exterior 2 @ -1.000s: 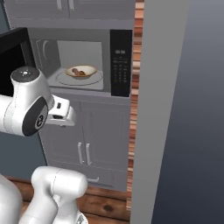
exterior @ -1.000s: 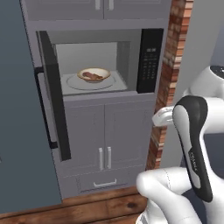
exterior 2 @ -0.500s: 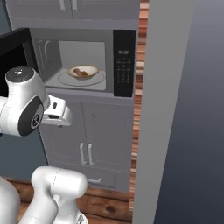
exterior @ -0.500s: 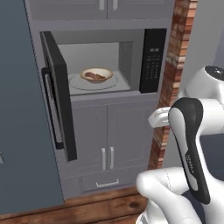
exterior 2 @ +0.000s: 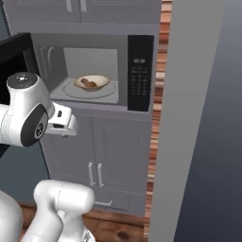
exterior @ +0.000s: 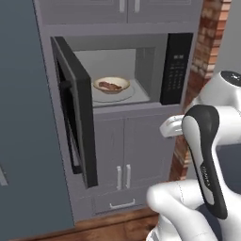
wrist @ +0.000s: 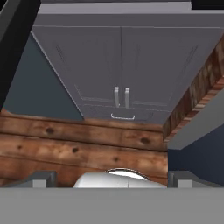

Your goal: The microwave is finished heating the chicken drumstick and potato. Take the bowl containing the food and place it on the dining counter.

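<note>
Rolling closer to microwave [exterior: 141, 70], door wide; bowl [exterior: 111, 85] nearing reach, pincer [wrist: 109, 177] spread fully, holding nothing.

Microwave [exterior: 117, 70] built into the cabinet wall, door [exterior: 77, 108] swung out to the left. Inside, on the turntable [exterior: 113, 94], bowl [exterior: 111, 84] near the middle; in the bowl, food [exterior: 109, 86]. Keypad [exterior: 176, 68] at the right of the opening. Above the microwave, upper cabinet doors [exterior: 129, 7]; below it, a pair of lower cabinet doors [exterior: 123, 150], handles side by side at the centre seam; under those, a drawer [exterior: 120, 203] just above the wooden floor [exterior: 108, 228]. Brick column [exterior: 200, 61] right of the cabinet. Arm before the cabinet, low and right of the microwave opening, well apart from the bowl. Pincer [wrist: 111, 179] pointing down at the floor before the lower cabinet doors, jaws spread wide.
</note>
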